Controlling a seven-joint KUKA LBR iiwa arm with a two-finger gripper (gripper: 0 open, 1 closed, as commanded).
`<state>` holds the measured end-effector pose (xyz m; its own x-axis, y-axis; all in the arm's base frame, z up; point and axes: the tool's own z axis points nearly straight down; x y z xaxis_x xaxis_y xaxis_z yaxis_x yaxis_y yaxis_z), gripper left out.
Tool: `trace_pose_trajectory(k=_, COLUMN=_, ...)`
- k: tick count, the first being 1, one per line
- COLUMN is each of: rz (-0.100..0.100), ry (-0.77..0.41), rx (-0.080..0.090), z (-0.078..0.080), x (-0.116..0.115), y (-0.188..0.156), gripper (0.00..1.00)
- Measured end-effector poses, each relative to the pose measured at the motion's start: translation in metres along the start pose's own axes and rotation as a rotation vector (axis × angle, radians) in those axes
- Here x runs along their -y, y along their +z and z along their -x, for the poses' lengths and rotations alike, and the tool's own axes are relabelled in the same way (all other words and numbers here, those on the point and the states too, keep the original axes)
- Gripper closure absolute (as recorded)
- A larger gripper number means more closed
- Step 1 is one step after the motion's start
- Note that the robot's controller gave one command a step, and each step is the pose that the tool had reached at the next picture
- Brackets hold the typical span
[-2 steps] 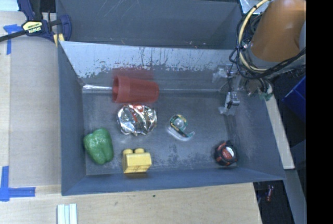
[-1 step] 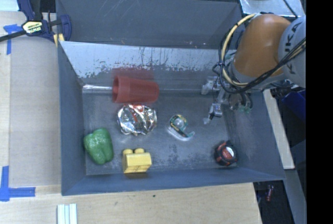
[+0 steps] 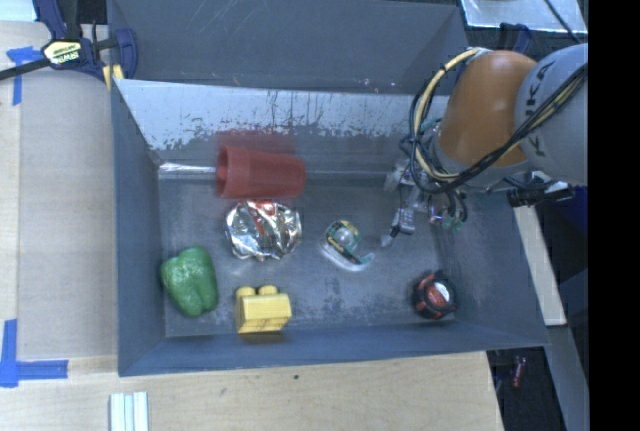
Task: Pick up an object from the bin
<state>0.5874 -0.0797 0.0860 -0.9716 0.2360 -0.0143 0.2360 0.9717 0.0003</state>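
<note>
Status: claw (image 3: 398,227) is low inside the bin (image 3: 290,49), right half of the floor, hanging off the wrist with the orange cover (image 3: 485,109) and a loop of yellow and black cables (image 3: 430,114) along the cover's left side. Arm comes in over the right wall. Can't tell from this angle whether the claw is spread or pressed together, too much wrist hardware in the way.

Closest item: small clear roundish thing (image 3: 344,242) with green and yellow inside, lying on the floor near mid-bin, just beside the claw tip on its left. Can't tell if they touch. It's lying on the floor, not lifted.

Other contents, all single items, nothing heaped:
- red cup (image 3: 260,171) on its side against the back wall, left of centre, well apart from the claw
- crumpled foil ball (image 3: 263,230) just in front of the cup, left of the clear roundish thing
- green pepper (image 3: 190,281) front-left corner
- yellow block (image 3: 263,308) with studs on top, near the front wall, just right of the pepper
- dark red-and-black round thing (image 3: 434,297) front-right, near the front wall, in front of the claw and apart from it
</note>
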Motion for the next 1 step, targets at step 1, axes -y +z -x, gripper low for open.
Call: trace_pose_trajectory(k=1, rz=0.002, ry=0.066, rx=-0.007, z=0.0285, x=0.0103, y=0.0026, gripper=0.0)
